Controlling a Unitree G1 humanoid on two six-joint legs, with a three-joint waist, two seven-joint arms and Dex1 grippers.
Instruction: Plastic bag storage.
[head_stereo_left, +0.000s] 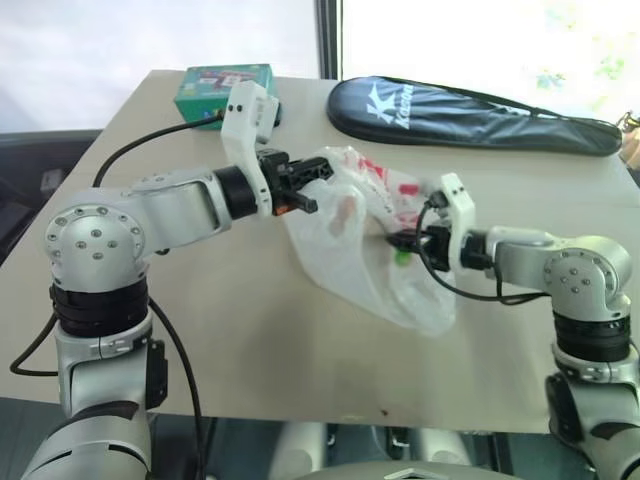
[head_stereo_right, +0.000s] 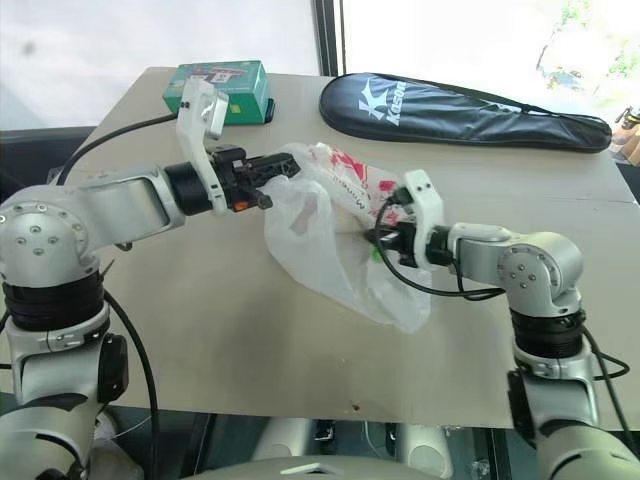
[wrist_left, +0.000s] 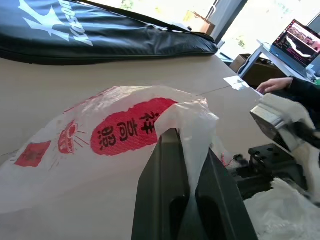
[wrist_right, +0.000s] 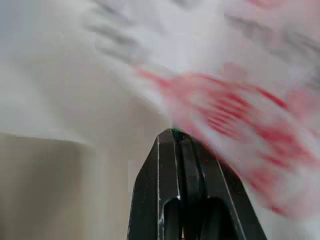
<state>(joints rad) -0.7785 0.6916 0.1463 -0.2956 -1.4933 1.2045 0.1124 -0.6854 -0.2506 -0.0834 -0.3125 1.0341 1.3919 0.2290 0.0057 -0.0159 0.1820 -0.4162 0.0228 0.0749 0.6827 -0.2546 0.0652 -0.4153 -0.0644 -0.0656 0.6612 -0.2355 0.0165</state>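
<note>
The left pincer (head_stereo_left: 318, 172) is clamped on a bunched upper edge of the bag (head_stereo_left: 345, 240), the thin film caught between its two black fingers (wrist_left: 162, 185), and holds that edge raised above the worktop (head_stereo_left: 250, 330). The right pincer (head_stereo_left: 398, 240) has its fingers pressed together, tip against the side of the bag; whether any film is caught between them cannot be told. The bag hangs between the two pincers, translucent white with red print, its lower part sagging down to rest on the worktop near the right arm. Behind the left pincer, at the far edge of the worktop, stands a green box (head_stereo_left: 225, 92). To the right of the box, also along the far edge, lies a long black racket cover (head_stereo_left: 470, 115) with white lettering, well apart from the bag. In the left wrist view a person's hand (wrist_left: 274, 85) rests near a laptop (wrist_left: 302, 41) beyond the worktop.
</note>
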